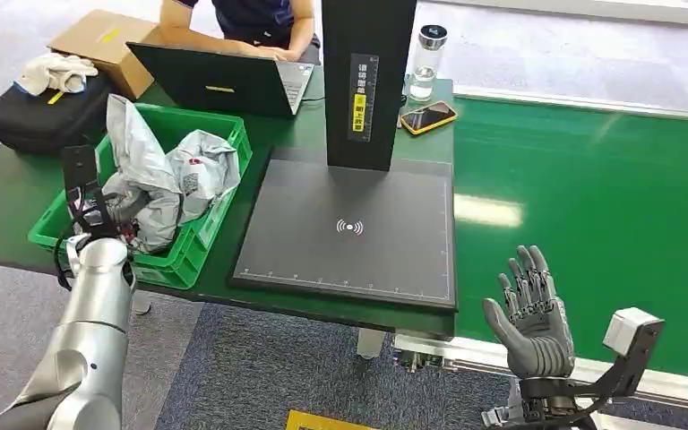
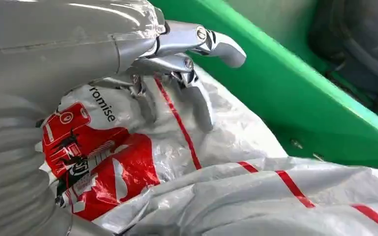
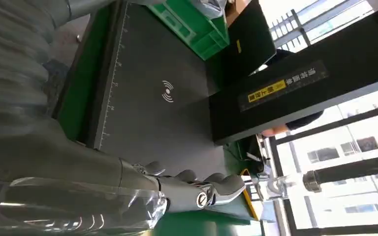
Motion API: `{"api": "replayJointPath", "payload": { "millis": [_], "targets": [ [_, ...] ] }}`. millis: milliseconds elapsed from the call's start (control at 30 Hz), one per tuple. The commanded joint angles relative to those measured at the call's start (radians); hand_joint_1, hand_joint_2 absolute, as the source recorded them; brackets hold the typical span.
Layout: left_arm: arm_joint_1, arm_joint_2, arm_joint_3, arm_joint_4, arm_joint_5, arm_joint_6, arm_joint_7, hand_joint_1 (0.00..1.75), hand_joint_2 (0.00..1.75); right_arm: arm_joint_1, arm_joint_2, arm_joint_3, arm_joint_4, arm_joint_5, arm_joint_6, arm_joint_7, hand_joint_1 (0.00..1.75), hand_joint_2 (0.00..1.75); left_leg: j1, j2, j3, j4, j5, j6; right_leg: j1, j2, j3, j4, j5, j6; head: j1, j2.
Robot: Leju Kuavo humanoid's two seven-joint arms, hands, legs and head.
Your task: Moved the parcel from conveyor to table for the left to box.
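**Left hand in the bin, right hand spread over the belt**

The green belt (image 1: 591, 197) runs to the right of the scan mat (image 1: 349, 224), my landmark on the table (image 1: 9, 224). A black post (image 1: 367, 81) stands at the mat's far edge. Left of the mat sits the green bin (image 1: 199, 235), heaped with grey parcels (image 1: 166, 175). My left hand (image 2: 177, 54) is down inside the bin, fingers (image 2: 204, 103) lying on a grey-and-red parcel (image 2: 128, 157); whether they grip it I cannot tell. My right hand (image 1: 530, 318) is right of the mat's near corner, over the belt's near edge, fingers spread and holding nothing.
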Motion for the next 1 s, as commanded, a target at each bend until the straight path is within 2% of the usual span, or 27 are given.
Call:
{"api": "replayJointPath", "payload": {
  "millis": [33,100,133,267,500,733,833,867,900,933,1000],
  "targets": [
    [0.091,-0.103,-0.130,-0.483,-0.009,-0.096,0.009,0.00,1.75,0.003,0.007,-0.018,0.007,0.011,0.006,0.000,0.00,1.75,0.001,-0.002,-0.002,0.001,0.000,0.000,0.001,-0.002,0.000,0.000,0.000,-0.001,0.000,0.000],
    [0.134,-0.107,-0.184,-0.627,-0.006,-0.119,0.044,0.00,1.75,0.003,0.009,-0.022,0.007,0.012,0.009,-0.001,0.00,1.75,0.002,-0.004,-0.002,0.001,-0.001,0.000,0.002,-0.004,0.001,-0.001,-0.001,-0.001,0.000,0.000],
    [0.156,-0.104,-0.216,-0.701,0.017,-0.131,0.005,0.00,1.75,0.004,0.009,-0.024,0.007,0.013,0.010,-0.003,0.00,1.75,0.001,-0.002,-0.002,0.001,-0.001,0.000,0.001,-0.002,0.000,0.000,-0.001,-0.001,0.000,0.000],
    [0.250,-0.094,-0.316,-0.968,0.025,-0.129,-0.012,0.00,1.75,0.009,0.010,-0.026,0.004,0.014,0.010,-0.011,0.00,1.75,0.001,0.000,-0.003,0.001,-0.001,0.000,0.001,0.000,-0.002,-0.001,0.000,-0.001,0.000,0.000],
    [0.354,-0.058,-0.445,-1.213,-0.026,-0.085,-0.047,0.00,1.75,0.006,0.008,-0.016,0.008,0.010,0.010,-0.024,0.00,1.75,0.001,0.001,-0.001,0.000,-0.002,0.000,0.001,0.001,-0.001,-0.001,-0.001,-0.001,0.000,0.000],
    [0.444,-0.040,-0.545,-1.288,-0.042,-0.073,-0.071,0.00,1.75,-0.001,0.015,0.001,-0.010,0.016,-0.005,-0.026,0.00,1.75,0.000,0.002,0.000,-0.001,-0.002,0.000,0.001,0.002,0.000,-0.002,-0.001,-0.001,0.000,0.000],
    [0.492,-0.043,-0.624,-1.255,0.033,-0.138,-0.067,0.00,1.75,0.005,0.019,0.008,-0.026,0.018,-0.011,-0.019,0.00,1.75,0.000,0.002,0.002,-0.002,-0.003,0.000,0.001,0.002,0.002,-0.003,-0.001,-0.002,0.000,0.000],
    [0.508,-0.050,-0.659,-1.213,0.103,-0.238,-0.042,0.00,1.75,0.004,0.020,0.023,-0.024,0.017,-0.014,-0.020,0.00,1.75,0.000,0.001,0.002,-0.002,-0.002,0.000,0.000,0.001,0.002,-0.003,-0.001,-0.001,0.000,0.000],
    [0.514,-0.067,-0.669,-1.176,0.111,-0.242,-0.049,0.00,1.75,0.003,0.022,0.036,-0.021,0.015,-0.021,-0.024,0.00,1.75,0.000,0.000,0.003,-0.003,-0.002,0.000,0.001,0.001,0.004,-0.004,-0.001,-0.002,0.000,0.000],
    [0.523,-0.075,-0.683,-1.130,0.172,-0.305,-0.022,0.00,1.75,0.005,0.012,0.063,-0.021,0.020,-0.023,-0.030,0.00,1.75,0.000,0.000,0.002,-0.002,-0.002,0.000,0.000,0.001,0.003,-0.003,-0.001,-0.001,0.000,0.000],
    [0.536,-0.090,-0.686,-1.059,0.207,-0.314,-0.055,0.00,1.75,0.012,0.008,0.101,-0.025,0.035,-0.044,-0.038,0.00,1.75,0.000,0.001,0.003,-0.003,-0.002,0.000,0.000,0.001,0.004,-0.004,-0.001,-0.001,0.001,0.000]
  ]
}}
